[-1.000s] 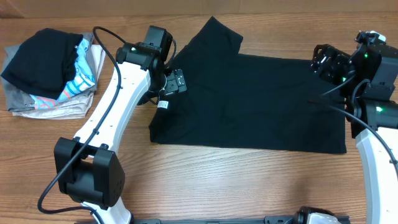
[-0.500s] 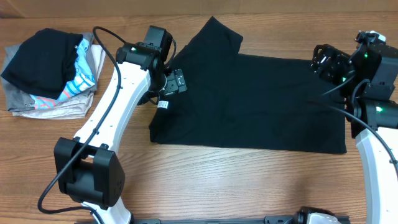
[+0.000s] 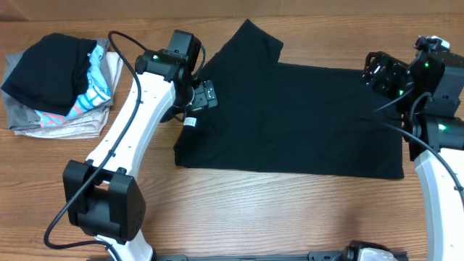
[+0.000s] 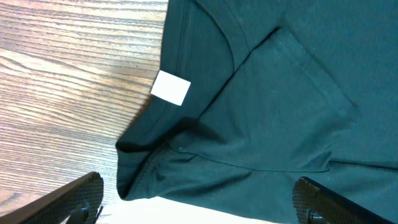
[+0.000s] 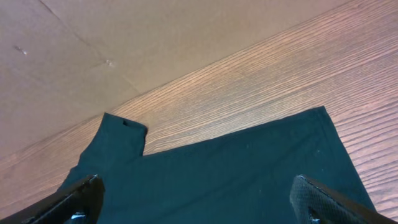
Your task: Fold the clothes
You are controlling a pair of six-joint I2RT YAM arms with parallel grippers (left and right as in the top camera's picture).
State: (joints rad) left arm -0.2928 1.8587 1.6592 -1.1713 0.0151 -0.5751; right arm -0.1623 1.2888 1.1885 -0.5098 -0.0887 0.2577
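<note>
The black T-shirt lies spread flat on the wooden table, one sleeve pointing to the far edge, its white label at the left end. My left gripper hovers open over the neck end. In the left wrist view the collar and label lie ahead of the spread fingers, with nothing between them. My right gripper is open above the shirt's far right corner. The right wrist view shows the shirt between its wide-apart fingers.
A pile of folded garments, grey and turquoise-patterned with a black one on top, sits at the far left. The table's far edge meets a tan wall. Bare wood lies in front of the shirt.
</note>
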